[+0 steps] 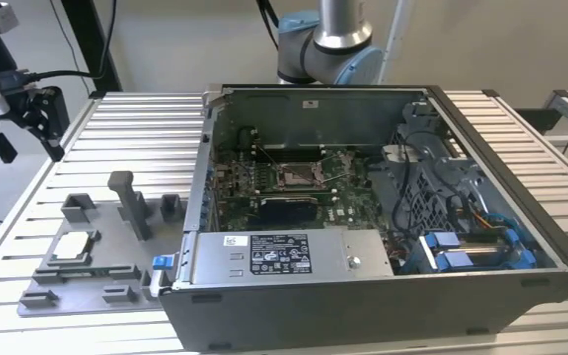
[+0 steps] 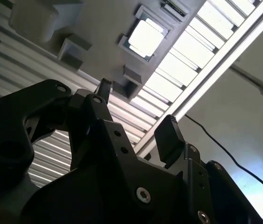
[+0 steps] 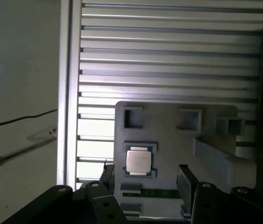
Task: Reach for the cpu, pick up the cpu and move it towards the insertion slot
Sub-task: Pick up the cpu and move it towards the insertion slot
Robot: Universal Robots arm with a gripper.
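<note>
In the exterior view, the cpu [image 1: 75,245] lies flat, silvery side up, in a holder on the grey plate [image 1: 106,275]. The plate rests on the slatted table [image 1: 136,140], to the exterior view's left of the open computer case [image 1: 363,296]. The insertion slot [image 1: 302,174], with its shiny frame, sits in the green circuit board [image 1: 233,196] inside the case, well apart from the chip. The gripper [image 1: 29,149] hangs at the view's far left edge, well apart from the chip, and its black fingers stand spread with nothing between them. The arm [image 1: 325,41] rises behind the case.

In the second wrist view, the gripper [image 2: 136,112] has its jaws open and empty. The bright square of the cpu [image 2: 145,37] sits in its holder beyond the fingers.

In the first wrist view, the cpu [image 3: 138,162] rests on the plate [image 3: 173,140], apart from the open gripper [image 3: 145,179].
</note>
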